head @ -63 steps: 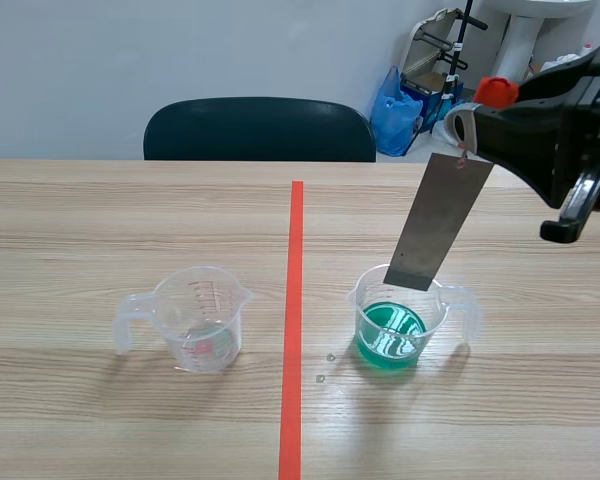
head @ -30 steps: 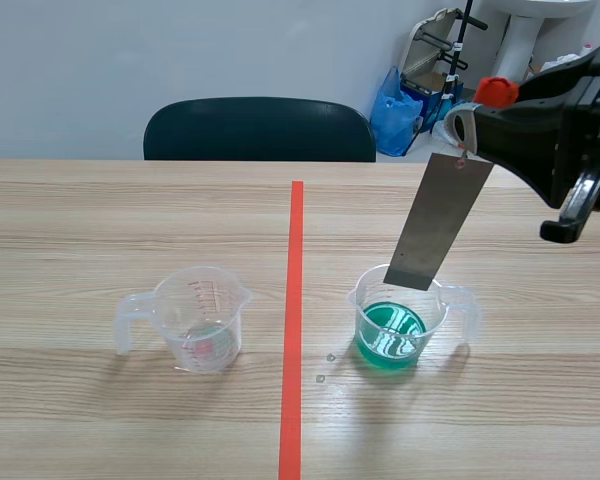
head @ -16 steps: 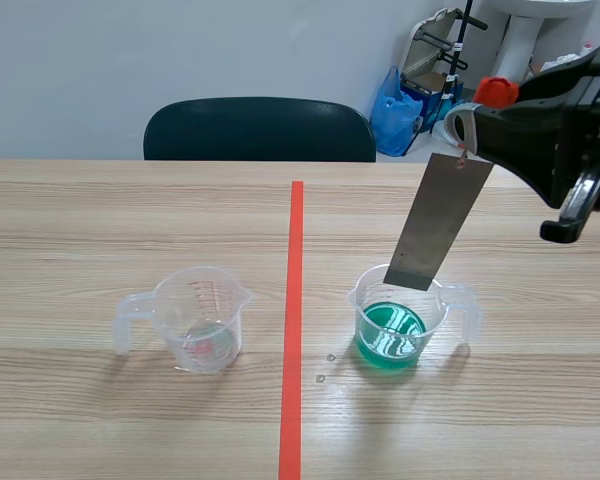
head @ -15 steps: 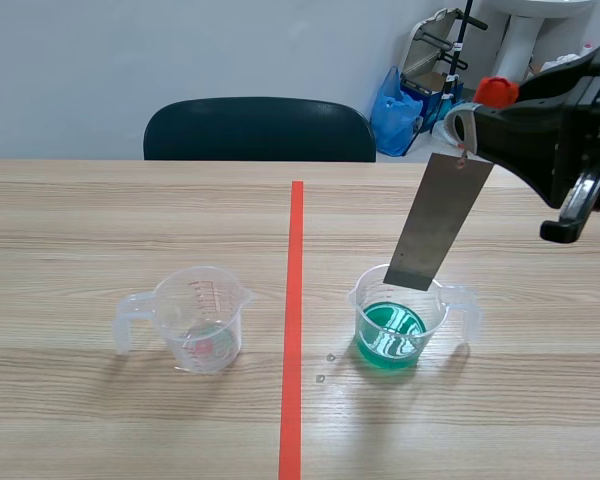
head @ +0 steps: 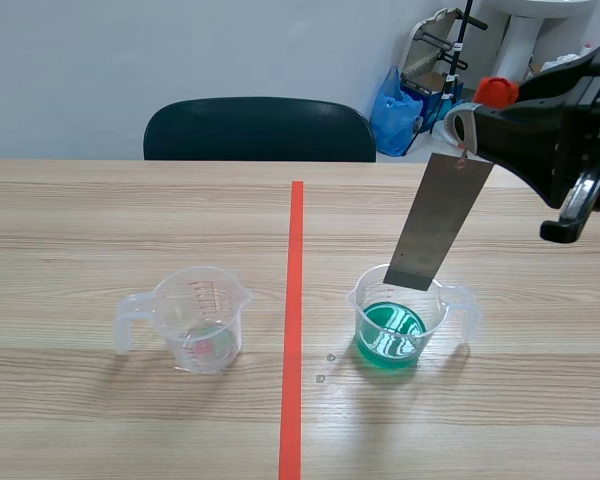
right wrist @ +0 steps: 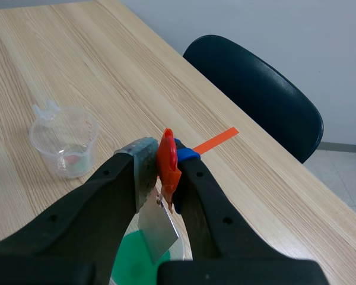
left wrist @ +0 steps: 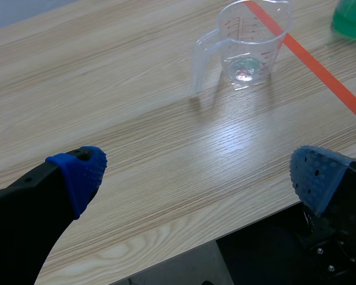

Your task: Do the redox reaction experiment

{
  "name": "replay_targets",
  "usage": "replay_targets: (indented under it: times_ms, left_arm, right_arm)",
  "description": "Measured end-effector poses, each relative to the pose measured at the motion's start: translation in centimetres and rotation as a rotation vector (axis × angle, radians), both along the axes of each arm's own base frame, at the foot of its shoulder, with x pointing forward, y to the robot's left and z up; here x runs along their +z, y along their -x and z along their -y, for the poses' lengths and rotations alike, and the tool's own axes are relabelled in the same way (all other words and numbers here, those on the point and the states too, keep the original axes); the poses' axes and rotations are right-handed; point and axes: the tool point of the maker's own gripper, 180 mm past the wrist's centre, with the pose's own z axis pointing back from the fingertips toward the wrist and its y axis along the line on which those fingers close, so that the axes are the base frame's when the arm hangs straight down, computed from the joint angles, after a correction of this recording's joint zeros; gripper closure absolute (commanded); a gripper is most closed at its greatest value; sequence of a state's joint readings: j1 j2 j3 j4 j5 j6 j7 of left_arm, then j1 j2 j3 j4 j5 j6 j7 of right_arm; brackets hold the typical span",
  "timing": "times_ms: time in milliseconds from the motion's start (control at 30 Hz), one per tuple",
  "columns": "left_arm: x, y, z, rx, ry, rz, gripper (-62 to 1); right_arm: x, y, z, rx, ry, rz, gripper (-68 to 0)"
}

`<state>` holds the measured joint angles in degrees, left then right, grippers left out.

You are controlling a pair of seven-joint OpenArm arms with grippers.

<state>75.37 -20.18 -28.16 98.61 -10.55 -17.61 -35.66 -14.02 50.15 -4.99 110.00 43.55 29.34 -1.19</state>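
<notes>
Grey metal strip [head: 440,222]: hung tilted from an orange-red clip [right wrist: 168,159], with its lower edge held at the rim of the green beaker [head: 395,322], over the liquid.
Right gripper [right wrist: 163,155]: clenched on the orange-red clip and raised above the right side of the table [head: 80,220].
Green beaker: stood just right of the tape line [head: 294,300], with green liquid seen inside.
Clear beaker [head: 200,320]: stood left of the tape line, well apart from the green beaker.
Left gripper [left wrist: 196,178]: released, with 2 blue pads spread wide above the table edge.

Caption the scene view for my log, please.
Right pincer holds a clipped metal strip over the cup of green liquid; a second clear cup stands across the tape.
</notes>
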Motion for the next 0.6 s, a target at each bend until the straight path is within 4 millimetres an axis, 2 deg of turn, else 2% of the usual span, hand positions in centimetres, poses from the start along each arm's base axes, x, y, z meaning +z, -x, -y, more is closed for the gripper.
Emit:
replay_targets:
  times_ms: [600]
  left_arm:
    - [0.0,0.0,0.0,0.0,0.0,0.0,-62.3]
  right_arm:
    - [-0.01,-0.01,-0.07,-0.004,-0.008,-0.002,-2.0]
